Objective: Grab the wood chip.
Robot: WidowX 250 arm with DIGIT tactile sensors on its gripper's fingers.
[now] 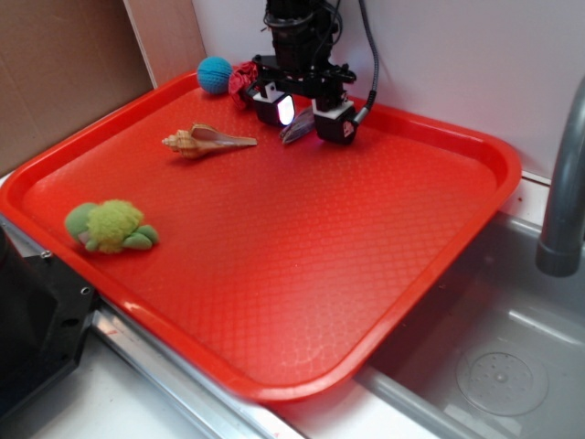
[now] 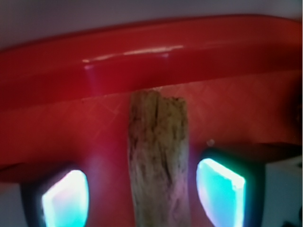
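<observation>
Closest to me, at the tray's [image 1: 274, 302] near left corner, sits a fuzzy green toy [image 1: 110, 226]. To the right the red tray overhangs a steel sink [image 1: 512, 366], with a grey faucet pipe [image 1: 565, 183] rising beside it. Farther in lies a tan spiral seashell [image 1: 206, 141], well apart from the toy. Past that, near the tray's back rim, the gripper [image 1: 303, 117] hangs low with its jaws spread, one pad on each side of the wood chip [image 1: 297, 130]. From the wrist view the wood chip [image 2: 158, 165] runs straight up the middle between the two glowing pads [image 2: 220, 191], with open red tray showing on both sides, so nothing is pinching it. Its far end stops just short of the tray's raised rim [image 2: 151, 61]. To the left of the gripper, against the back corner, rest a wrinkly red ball [image 1: 242, 82] and a blue ball [image 1: 216, 74], side by side.
</observation>
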